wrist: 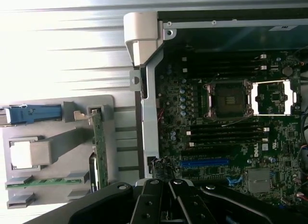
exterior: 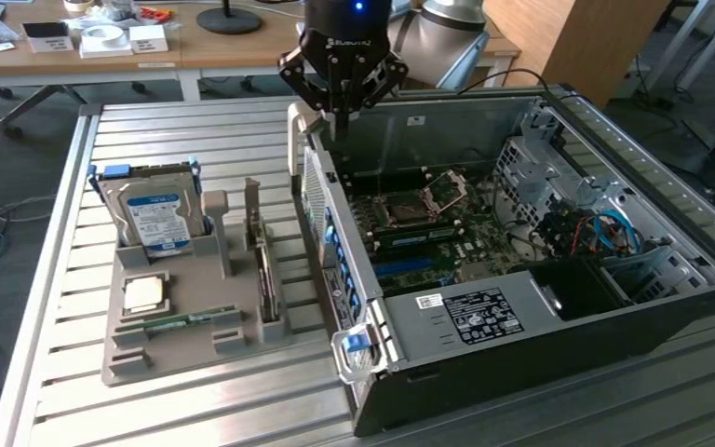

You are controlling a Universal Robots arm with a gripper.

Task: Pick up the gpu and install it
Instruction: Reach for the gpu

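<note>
Pinched closed with nothing between its tips, the black claw (exterior: 339,114) hangs over the rear rim of the open black computer case (exterior: 557,326) in the exterior view. It is well apart from the gpu (exterior: 261,247), a thin dark circuit card with a narrow silvery bracket. The card stands on edge in a slot of the grey moulded parts holder (exterior: 122,368) on the slatted metal bench (exterior: 183,140). As I judge it, nothing of the task is done: the card is neither lifted nor seated, so both pick-up and fitting are left.

On the holder, toward the exterior view's left of the card, sit a boxy silver hard drive with a blue label (exterior: 153,219), a square silvery processor chip (exterior: 146,293) and a slim green memory stick (exterior: 190,321). A grey upright divider (exterior: 217,233) stands close beside the card. The case's near wall with its blue clips (exterior: 339,270) rises between the holder and the green motherboard (exterior: 445,242).

In the wrist view the claw (wrist: 169,190) again has its tips together and carries nothing. The gpu (wrist: 98,147) appears edge-on as a thin green strip in the holder (wrist: 109,137). A long blue expansion slot (wrist: 204,163) on the motherboard lies bare, near the open processor socket (wrist: 228,98). The case wall with its white latch (wrist: 142,36) stands between the card and the board.
</note>
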